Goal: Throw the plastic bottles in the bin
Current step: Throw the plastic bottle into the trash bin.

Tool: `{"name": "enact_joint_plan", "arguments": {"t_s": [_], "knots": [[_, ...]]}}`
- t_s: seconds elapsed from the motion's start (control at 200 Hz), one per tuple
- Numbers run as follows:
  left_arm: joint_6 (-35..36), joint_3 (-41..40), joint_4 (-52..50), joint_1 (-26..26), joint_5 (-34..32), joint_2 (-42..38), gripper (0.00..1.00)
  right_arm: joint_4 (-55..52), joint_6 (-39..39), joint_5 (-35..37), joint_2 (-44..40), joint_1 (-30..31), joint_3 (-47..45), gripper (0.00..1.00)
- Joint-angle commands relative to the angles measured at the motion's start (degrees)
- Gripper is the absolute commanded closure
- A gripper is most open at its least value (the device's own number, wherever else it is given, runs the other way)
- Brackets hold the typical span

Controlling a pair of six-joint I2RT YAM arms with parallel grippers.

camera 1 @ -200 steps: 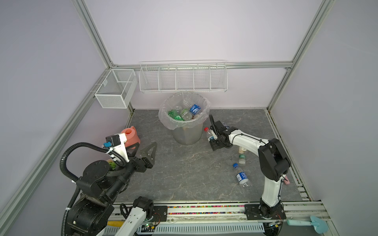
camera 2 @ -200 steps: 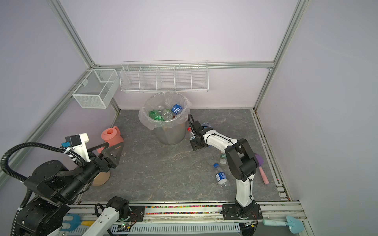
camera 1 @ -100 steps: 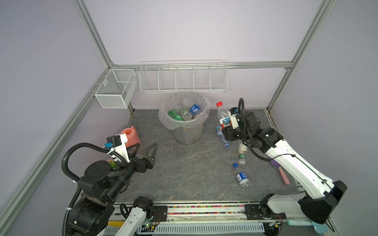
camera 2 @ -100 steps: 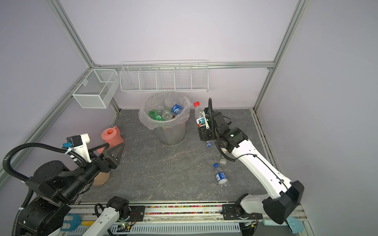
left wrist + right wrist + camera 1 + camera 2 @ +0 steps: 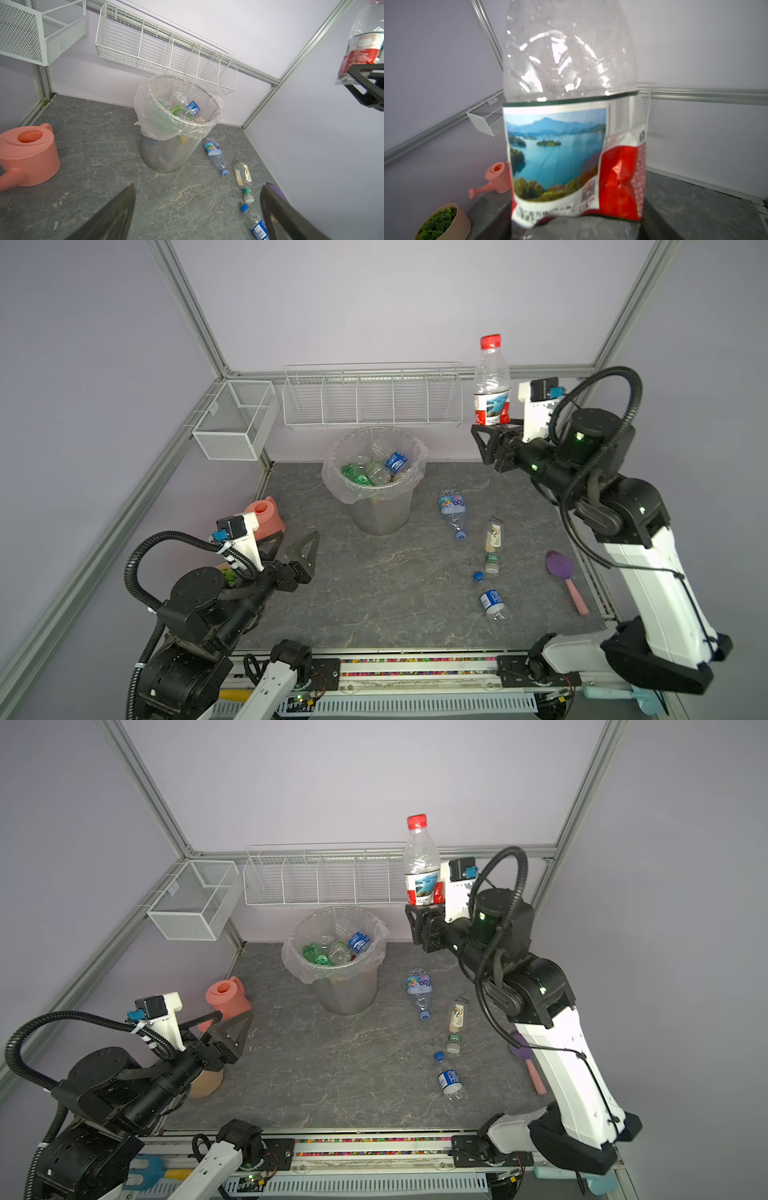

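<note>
Glossy plastic bottle (image 5: 571, 62); matt floor (image 5: 374, 593) (stone-look)

Enclosure, fixed parts.
- Back wall (image 5: 374, 302), left wall (image 5: 83, 364), right wall (image 5: 706, 344): plain matt lilac panels.
- Aluminium corner post (image 5: 187, 310) at the back left, a matching post (image 5: 627, 310) at the back right; horizontal aluminium rail (image 5: 540, 371) across the back wall.
- Floor (image 5: 374, 593): dark grey, stone-look with pale veining.
- Long white wire basket (image 5: 372, 396), five compartments, hung on the back rail.
- Small white mesh basket (image 5: 232, 423), hung on the left wall's rail, near the corner.
- Light: even, soft, faint shadows.
</note>
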Motion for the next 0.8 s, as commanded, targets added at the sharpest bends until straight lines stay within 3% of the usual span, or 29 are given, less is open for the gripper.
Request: {"name": "enact_joint_plan", "arguments": {"t_s": [0.0,0.22,0.355,0.465,0.795], "knots": [[-0.31,-0.17,-1.34,-0.25,-0.40,-0.84,0.07,-4.65,-1.68,-4.20,9.66,0.80,6.95,0.41],[0.32,0.53,-2.53,-0.21,-1.59,-1.11,0.07,-12.39,-3.80,-5.21,25.84,3.42,23.22,0.34],[0.46,0.42,-2.98,-0.24,-2.05,-1.28,0.07,-14.82,-4.38,-4.93,29.21,3.69,23.73,0.00],[0.47,0.62,-3.24,-0.27,-1.94,-1.11,0.07,-15.76,-4.90,-3.87,29.68,3.49,23.81,0.07],[0.04,0.40,-2.32,-0.27,-1.90,-1.11,0.07,-13.83,-5.30,-3.54,20.45,3.56,18.36,0.07]]}}
